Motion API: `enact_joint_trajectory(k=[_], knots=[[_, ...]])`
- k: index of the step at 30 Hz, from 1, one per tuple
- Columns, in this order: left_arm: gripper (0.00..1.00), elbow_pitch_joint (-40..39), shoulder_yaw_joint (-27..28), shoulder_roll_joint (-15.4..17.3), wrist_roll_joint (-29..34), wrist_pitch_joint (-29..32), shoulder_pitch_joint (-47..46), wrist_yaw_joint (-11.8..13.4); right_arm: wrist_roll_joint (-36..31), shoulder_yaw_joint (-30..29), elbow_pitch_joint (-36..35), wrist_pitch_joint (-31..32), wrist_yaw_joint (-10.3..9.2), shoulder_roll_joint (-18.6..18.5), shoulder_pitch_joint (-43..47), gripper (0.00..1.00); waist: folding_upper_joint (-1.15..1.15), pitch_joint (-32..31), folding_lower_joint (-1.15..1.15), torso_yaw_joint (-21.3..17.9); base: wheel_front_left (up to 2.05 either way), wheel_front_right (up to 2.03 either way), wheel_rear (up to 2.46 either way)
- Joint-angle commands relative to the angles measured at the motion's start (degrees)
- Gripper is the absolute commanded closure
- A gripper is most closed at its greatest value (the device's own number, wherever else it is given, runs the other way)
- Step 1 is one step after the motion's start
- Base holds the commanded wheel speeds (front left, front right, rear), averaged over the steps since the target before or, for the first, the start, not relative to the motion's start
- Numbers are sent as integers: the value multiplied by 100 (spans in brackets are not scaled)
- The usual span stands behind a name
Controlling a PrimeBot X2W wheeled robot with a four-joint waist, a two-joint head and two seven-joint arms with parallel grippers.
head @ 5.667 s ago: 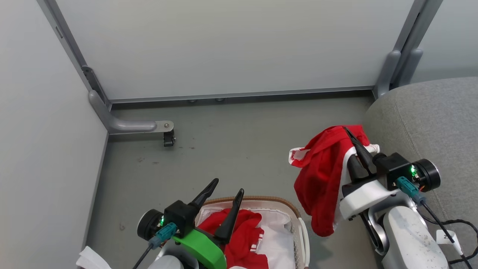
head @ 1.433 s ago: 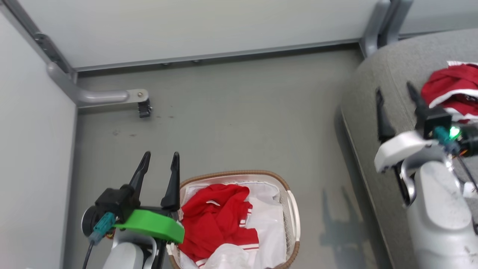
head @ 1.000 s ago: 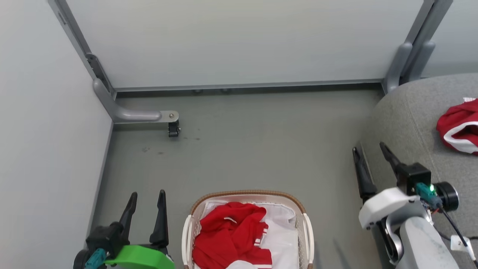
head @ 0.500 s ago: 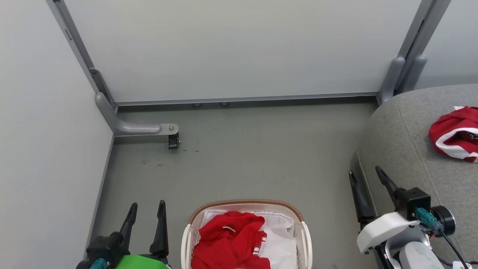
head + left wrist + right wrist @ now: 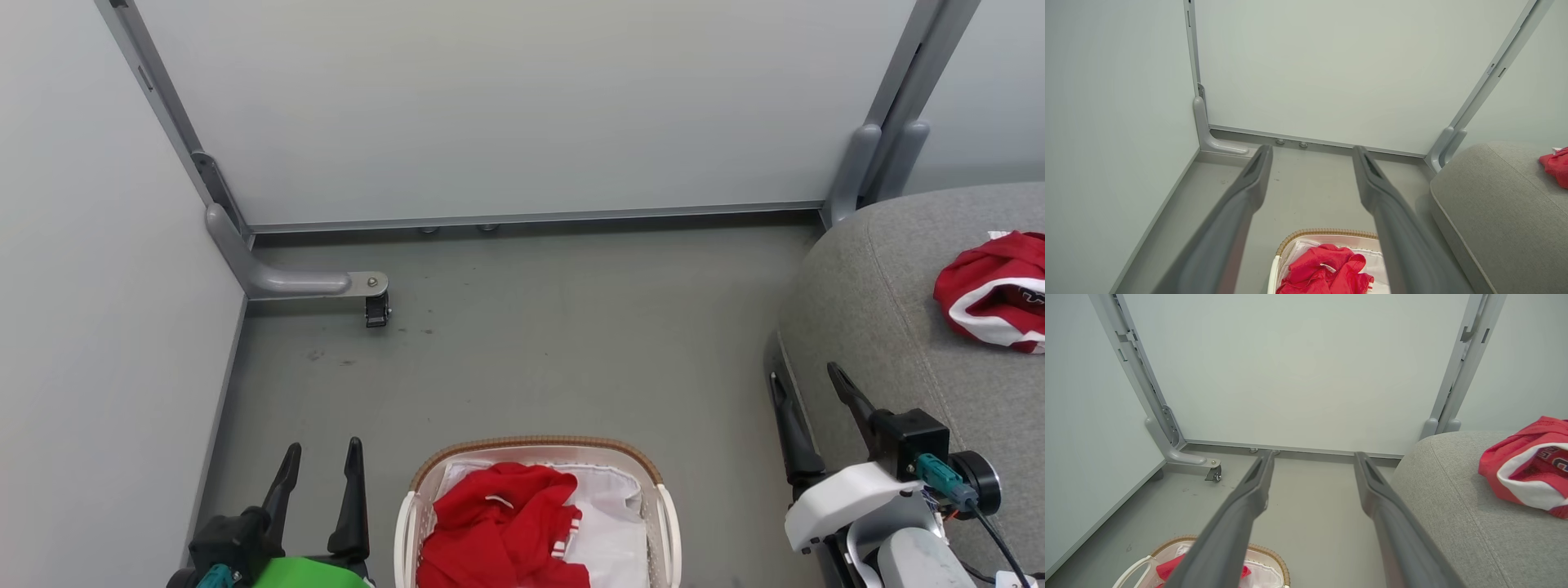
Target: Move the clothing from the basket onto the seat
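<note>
Your left gripper wide, empty | right gripper wide, empty | clothing in near basket | one garment on right seat

At the frame's lower left, the left gripper, two long dark fingers above a green wrist shell, points upward, jaws spread. At lower right, the right gripper, above a white wrist shell, matches it, tilted slightly left.
</note>
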Motion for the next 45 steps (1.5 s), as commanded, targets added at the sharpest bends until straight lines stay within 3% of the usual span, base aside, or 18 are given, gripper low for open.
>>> enact_joint_trajectory(k=[1,17,25,31,45], knots=[[0,-20,3,2,-30,-3,43,-3,54,-15,-7,-14,-8,-23,35,0,0,-1,0,0,0,0,0],[0,-34,-87,2,58,-3,-76,-26,65,-55,-86,-14,-8,-23,4,0,0,71,0,-28,0,0,0],[0,68,-422,3,303,-3,-493,-57,-81,-197,-335,-14,-8,-23,-227,0,0,481,0,-178,0,0,0],[0,494,-798,6,498,-3,-1111,-77,-160,-286,-584,-14,-8,-22,-550,0,0,1090,0,-395,0,0,0],[0,2470,-1775,44,1057,-3,-2766,-99,-14,-422,-1093,-14,-8,-19,-1383,0,0,2843,0,-1120,0,0,0]])
